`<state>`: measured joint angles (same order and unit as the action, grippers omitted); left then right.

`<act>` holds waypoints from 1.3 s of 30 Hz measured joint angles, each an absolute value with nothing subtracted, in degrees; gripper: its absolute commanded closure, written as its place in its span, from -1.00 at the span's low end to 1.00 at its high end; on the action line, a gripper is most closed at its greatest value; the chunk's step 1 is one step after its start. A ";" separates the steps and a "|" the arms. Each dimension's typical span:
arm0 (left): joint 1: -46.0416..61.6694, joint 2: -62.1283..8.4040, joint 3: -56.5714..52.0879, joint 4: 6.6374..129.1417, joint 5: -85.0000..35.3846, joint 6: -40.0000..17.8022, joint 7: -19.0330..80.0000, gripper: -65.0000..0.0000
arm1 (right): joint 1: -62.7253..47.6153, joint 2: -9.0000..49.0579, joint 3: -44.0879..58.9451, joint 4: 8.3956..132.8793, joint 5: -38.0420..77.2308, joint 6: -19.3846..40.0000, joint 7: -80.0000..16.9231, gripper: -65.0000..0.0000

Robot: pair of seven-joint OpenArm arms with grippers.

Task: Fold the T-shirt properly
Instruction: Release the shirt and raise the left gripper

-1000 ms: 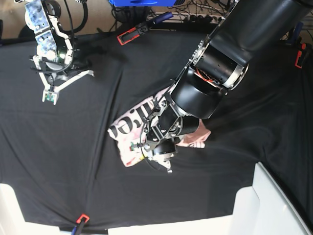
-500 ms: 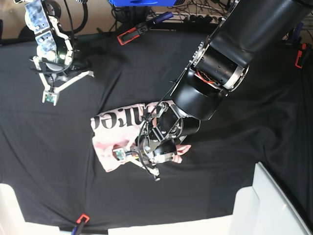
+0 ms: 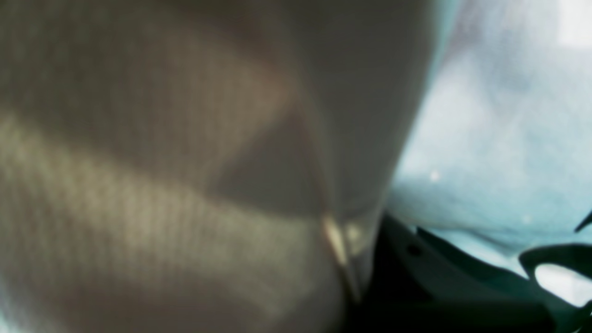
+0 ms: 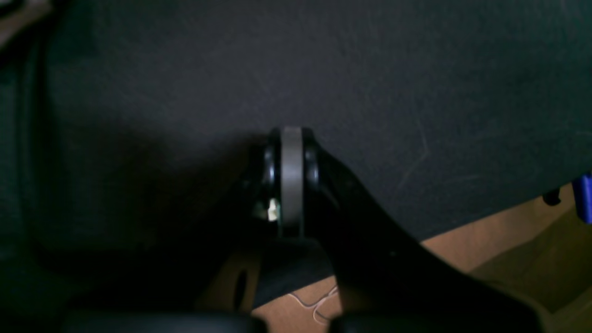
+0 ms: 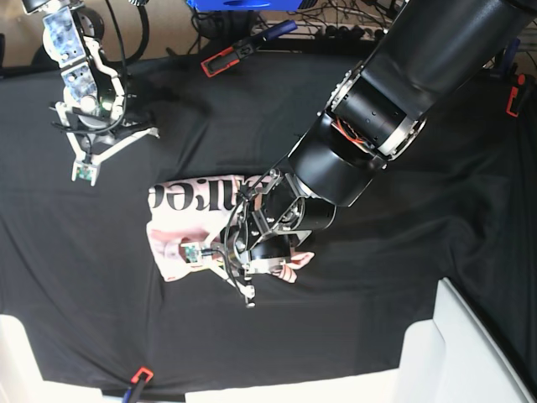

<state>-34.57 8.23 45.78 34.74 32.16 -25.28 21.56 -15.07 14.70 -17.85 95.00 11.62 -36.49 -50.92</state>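
Note:
The pale pink T-shirt (image 5: 186,225) lies bunched on the black table cloth (image 5: 126,294), left of centre, with black lettering showing along its far edge. My left gripper (image 5: 242,281) is at the shirt's near right side, its jaws shut on the T-shirt. Blurred pale cloth of the T-shirt (image 3: 185,185) fills most of the left wrist view. My right gripper (image 5: 99,144) hangs at the far left, apart from the shirt. In the right wrist view the right gripper (image 4: 291,171) is shut with nothing in it, above bare black cloth.
Red clamps (image 5: 220,62) (image 5: 513,97) (image 5: 140,375) hold the cloth at the table's edges. A white box (image 5: 470,353) stands at the near right corner. Cables and a blue object (image 5: 243,4) lie behind the table. The table edge and brown floor (image 4: 485,245) show in the right wrist view.
My left gripper has moved to the left, dragging the T-shirt with it across the black cloth. The right arm has barely shifted.

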 measured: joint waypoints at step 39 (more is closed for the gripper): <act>-42.68 8.38 45.74 34.79 31.68 -25.28 30.00 0.04 | -14.98 14.68 -18.13 95.02 11.60 -36.49 -50.89 1.00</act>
<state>-42.68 8.38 45.74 34.79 31.68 -25.28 30.00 -14.98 14.68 -18.13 95.02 11.60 -36.49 -50.89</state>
